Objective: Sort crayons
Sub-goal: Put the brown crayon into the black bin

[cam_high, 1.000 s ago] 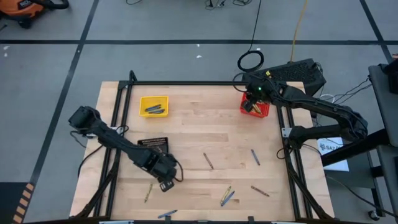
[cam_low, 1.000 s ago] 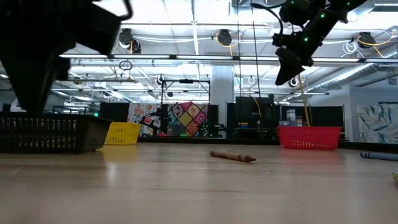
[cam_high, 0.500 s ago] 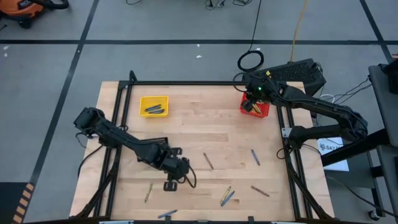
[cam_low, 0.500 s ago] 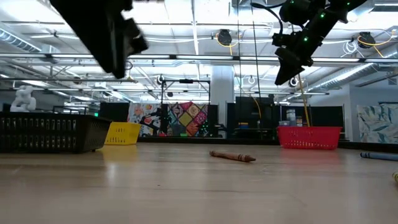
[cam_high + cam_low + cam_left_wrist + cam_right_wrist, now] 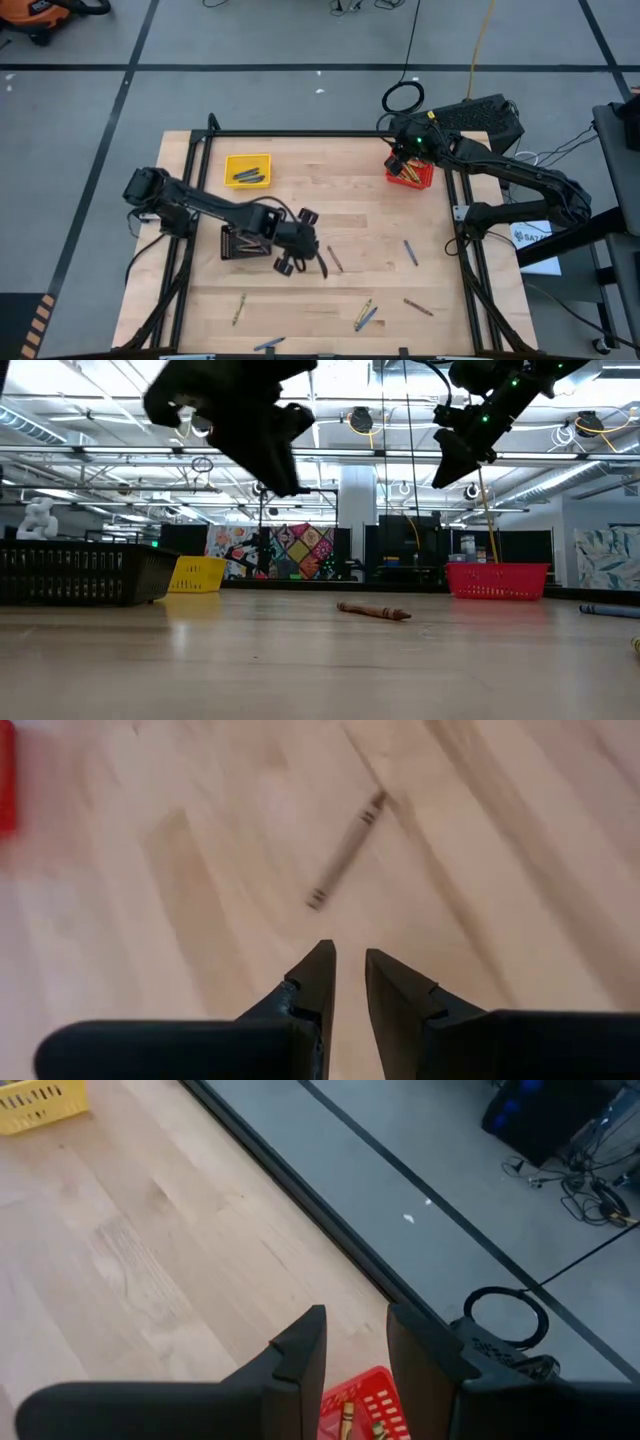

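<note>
Left fingers slightly apart, empty, above a thin brown crayon on pale wood.

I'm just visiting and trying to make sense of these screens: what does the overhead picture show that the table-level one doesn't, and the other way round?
Only the overhead view shows crayons lying inside the yellow basket and the red basket, and loose crayons near the table's front edge, such as the pair.

Only the table-level view shows the room behind, with ceiling lights and a colourful wall piece.

Both show the brown crayon mid-table, the black basket, the left hand above the table and the right hand over the red basket.
</note>
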Controlling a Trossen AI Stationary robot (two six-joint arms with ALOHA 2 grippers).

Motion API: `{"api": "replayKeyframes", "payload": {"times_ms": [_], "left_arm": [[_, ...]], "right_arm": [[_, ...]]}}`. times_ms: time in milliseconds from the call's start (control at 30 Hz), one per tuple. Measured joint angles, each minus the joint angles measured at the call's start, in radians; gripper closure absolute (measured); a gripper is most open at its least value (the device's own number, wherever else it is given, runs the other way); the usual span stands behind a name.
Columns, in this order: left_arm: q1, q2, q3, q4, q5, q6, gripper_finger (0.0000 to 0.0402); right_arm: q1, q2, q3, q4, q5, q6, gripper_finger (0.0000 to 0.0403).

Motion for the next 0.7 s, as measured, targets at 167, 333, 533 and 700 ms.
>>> {"api": "replayKeyframes", "payload": {"times_ms": [167,333,533,700], "left_arm": [[0.056,0.000,0.000,0.026,0.002,0.118,0.0338],[0.076,0.032,0.000,0.046,0.052,0.184,0.0338],[0.078,0.139,0.000,0.099,0.062,0.257,0.0338],[0.077,0.171,0.000,0.162,0.061,0.296,0.0338]], "right_arm": [[0.000,0.000,0.000,0.000,-0.001,0.018,0.0307],[0.000,0.000,0.000,0.000,-0.001,0.055,0.0307],[0.000,0.000,0.000,-0.006,-0.002,0.057,0.0307],[0.000,0.001,-0.001,-0.009,-0.002,0.083,0.0307]]}}
